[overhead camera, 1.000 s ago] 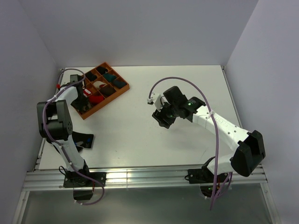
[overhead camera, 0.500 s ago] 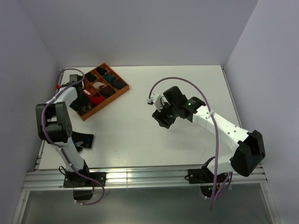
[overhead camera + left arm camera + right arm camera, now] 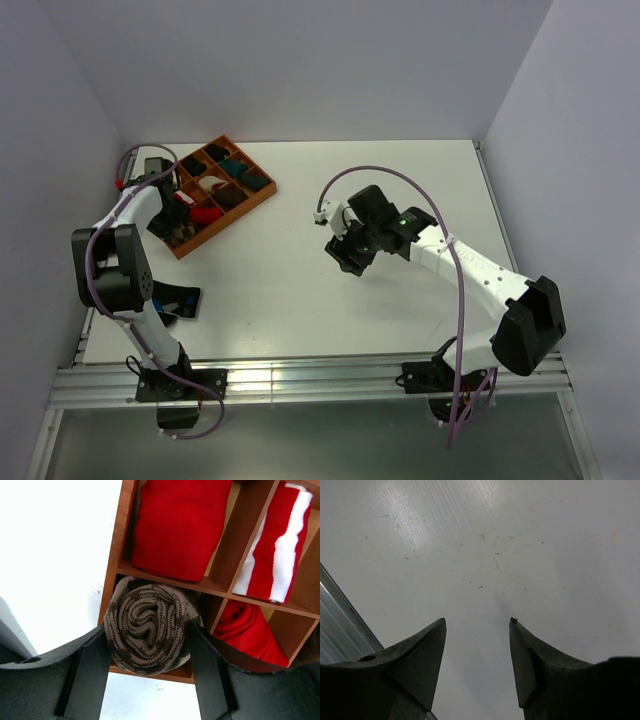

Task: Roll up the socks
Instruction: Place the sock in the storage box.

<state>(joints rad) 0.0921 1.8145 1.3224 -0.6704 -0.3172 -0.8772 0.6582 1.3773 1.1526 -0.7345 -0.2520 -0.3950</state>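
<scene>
My left gripper (image 3: 147, 645) is opening around the rolled tan-and-dark-brown sock (image 3: 147, 630), one finger on each side of it. The roll sits in the near corner compartment of the orange tray (image 3: 116, 540). In the top view this gripper (image 3: 172, 222) is over the tray's (image 3: 262, 196) left end. A red roll with white bands (image 3: 277, 540) lies in a neighbouring compartment; I cannot tell whether it has a cartoon patch. My right gripper (image 3: 477, 622) is open and empty well above bare table, mid-table in the top view (image 3: 352, 258).
The tray's other compartments hold a plain red roll (image 3: 175, 525), another red roll (image 3: 247, 635), and black and teal rolls (image 3: 237, 165). A dark object (image 3: 180, 300) lies on the table near the left arm's base. Walls close in the table.
The left arm's elbow has swung a little to the left and its wrist has shifted slightly along the tray's left end. The right arm has not moved.
</scene>
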